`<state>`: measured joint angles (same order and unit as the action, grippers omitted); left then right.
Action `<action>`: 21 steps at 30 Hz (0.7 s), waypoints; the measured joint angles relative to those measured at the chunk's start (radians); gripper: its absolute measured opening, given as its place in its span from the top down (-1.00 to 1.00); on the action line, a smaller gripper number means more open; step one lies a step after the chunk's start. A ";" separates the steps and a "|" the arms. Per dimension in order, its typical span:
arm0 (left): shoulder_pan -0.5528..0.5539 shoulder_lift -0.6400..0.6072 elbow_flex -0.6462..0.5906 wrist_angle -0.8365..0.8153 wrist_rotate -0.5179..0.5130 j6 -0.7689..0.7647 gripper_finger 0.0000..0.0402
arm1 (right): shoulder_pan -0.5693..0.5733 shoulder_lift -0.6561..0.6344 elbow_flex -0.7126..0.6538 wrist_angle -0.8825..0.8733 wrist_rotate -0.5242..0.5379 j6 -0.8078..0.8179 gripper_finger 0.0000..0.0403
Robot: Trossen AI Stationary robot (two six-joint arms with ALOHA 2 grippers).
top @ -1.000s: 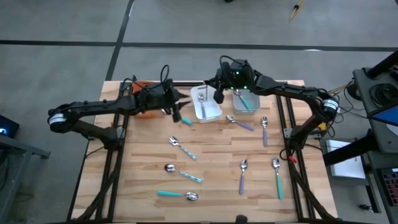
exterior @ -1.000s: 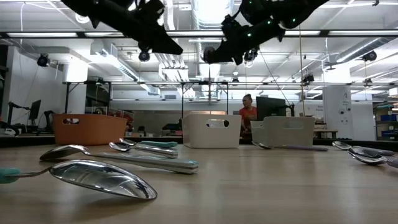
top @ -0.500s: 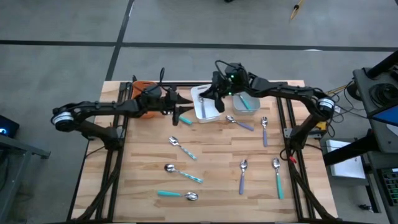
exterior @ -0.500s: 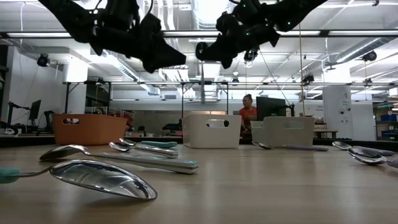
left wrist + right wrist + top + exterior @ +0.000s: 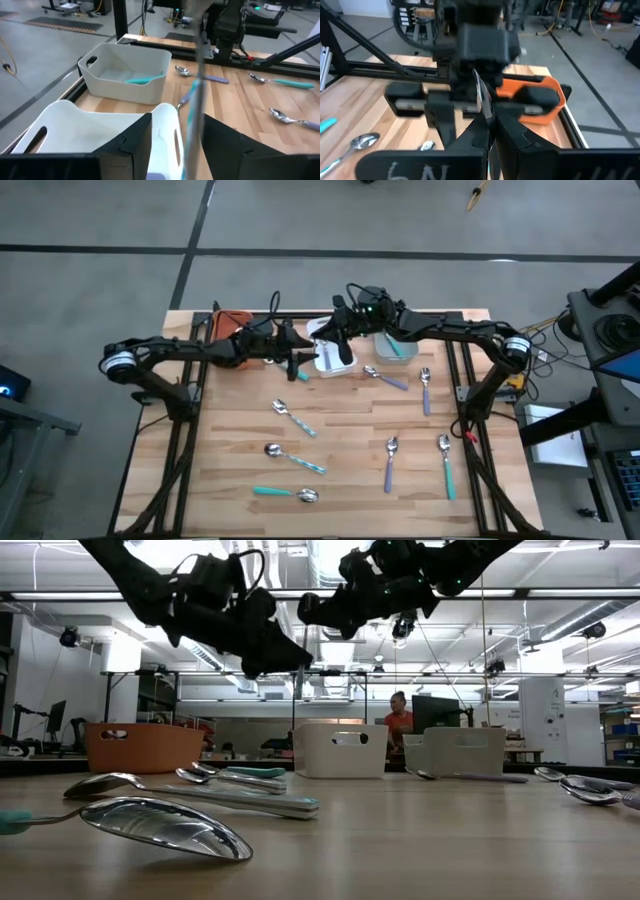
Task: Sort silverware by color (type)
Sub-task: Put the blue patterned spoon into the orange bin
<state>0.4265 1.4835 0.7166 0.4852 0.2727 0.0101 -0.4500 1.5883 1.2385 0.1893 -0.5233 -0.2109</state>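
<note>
As left gripper (image 5: pixel 300 360) closes beside white bin (image 5: pixel 335 360), right gripper (image 5: pixel 335 330), pinching utensil (image 5: pixel 482 100), takes handover.

L gripper (image 5: pixel 297 362) moved right toward white bin (image 5: pixel 340 361); R gripper (image 5: pixel 335 330) shifted left, closer.

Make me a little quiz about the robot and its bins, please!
1. True or false: the right hand is wide open.
2. How many bins stand at the table's far edge? A two, B three, C five.
3. Fill in: the handle lying in the grey bin is ____.
Key: 1 false, it is shut on a silverware piece. 2 B: orange bin, white bin, grey bin. 3 teal.
</note>
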 joint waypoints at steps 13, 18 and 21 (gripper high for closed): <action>0.000 0.002 0.004 -0.001 -0.046 -0.019 0.93 | -0.002 0.000 0.000 0.007 0.085 0.001 0.90; -0.001 0.001 0.004 0.004 -0.119 -0.024 0.95 | -0.002 0.000 0.000 0.006 0.107 0.033 0.67; -0.001 -0.001 0.004 0.006 -0.175 -0.032 0.95 | -0.003 -0.005 0.000 0.009 0.155 0.058 0.50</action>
<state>0.4255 1.4822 0.7204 0.4914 0.0972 -0.0218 -0.4533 1.5836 1.2385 0.1987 -0.3682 -0.1526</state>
